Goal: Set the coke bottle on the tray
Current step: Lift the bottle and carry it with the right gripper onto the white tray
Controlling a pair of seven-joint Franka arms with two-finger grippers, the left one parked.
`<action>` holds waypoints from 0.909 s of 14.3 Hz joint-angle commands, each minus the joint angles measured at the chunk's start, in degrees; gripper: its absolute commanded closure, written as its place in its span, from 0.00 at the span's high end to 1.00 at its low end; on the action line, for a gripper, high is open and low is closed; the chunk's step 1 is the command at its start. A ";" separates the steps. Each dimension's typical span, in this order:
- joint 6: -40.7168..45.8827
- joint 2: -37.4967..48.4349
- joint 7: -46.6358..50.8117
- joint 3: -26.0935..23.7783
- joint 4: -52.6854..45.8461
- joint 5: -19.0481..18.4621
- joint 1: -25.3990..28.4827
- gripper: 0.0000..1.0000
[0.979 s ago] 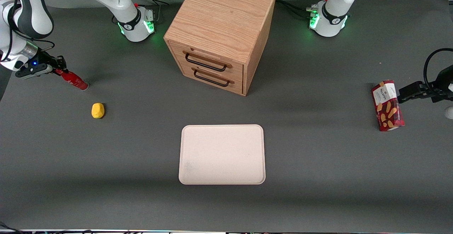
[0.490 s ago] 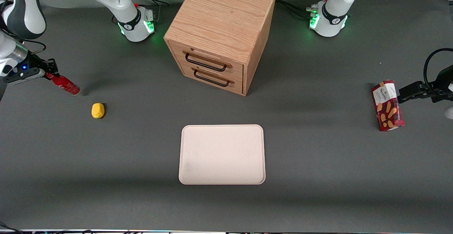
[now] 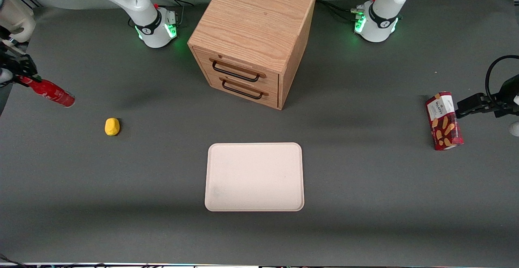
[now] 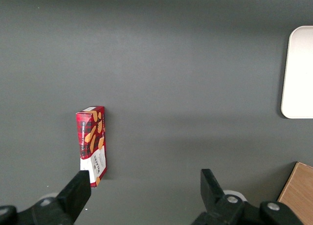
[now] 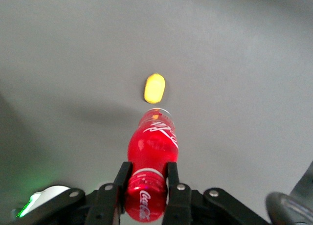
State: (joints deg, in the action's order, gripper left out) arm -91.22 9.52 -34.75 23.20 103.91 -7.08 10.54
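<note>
My right gripper (image 3: 24,77) (image 5: 145,178) is shut on the cap end of the coke bottle (image 3: 52,93) (image 5: 150,151), a slim red bottle with white script lettering. The bottle is lifted off the table and slants down from the fingers, at the working arm's end of the table. The tray (image 3: 254,176), pale pinkish-beige with rounded corners, lies flat near the front camera, nearer than the cabinet, with nothing on it. One edge of the tray (image 4: 297,73) also shows in the left wrist view.
A small yellow object (image 3: 112,126) (image 5: 154,88) lies on the table below the bottle. A wooden two-drawer cabinet (image 3: 253,37) stands farther back at mid-table. A red snack box (image 3: 444,121) (image 4: 92,144) lies toward the parked arm's end.
The gripper has carried the bottle upward and outward toward the working arm's edge of the table. The bottle's base has left the table.
</note>
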 commanded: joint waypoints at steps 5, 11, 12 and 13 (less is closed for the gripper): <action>13.52 -19.52 9.33 -8.16 -32.35 8.30 -0.26 0.00; 13.00 -30.68 29.35 -21.42 -45.18 9.19 -0.26 0.00; 12.04 -32.62 33.13 -23.97 -46.59 8.93 -0.26 0.00; 10.03 -34.03 36.82 -26.26 -46.96 8.75 -0.26 0.00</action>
State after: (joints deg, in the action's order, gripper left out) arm -80.83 -19.34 -4.67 0.73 63.56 1.04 10.96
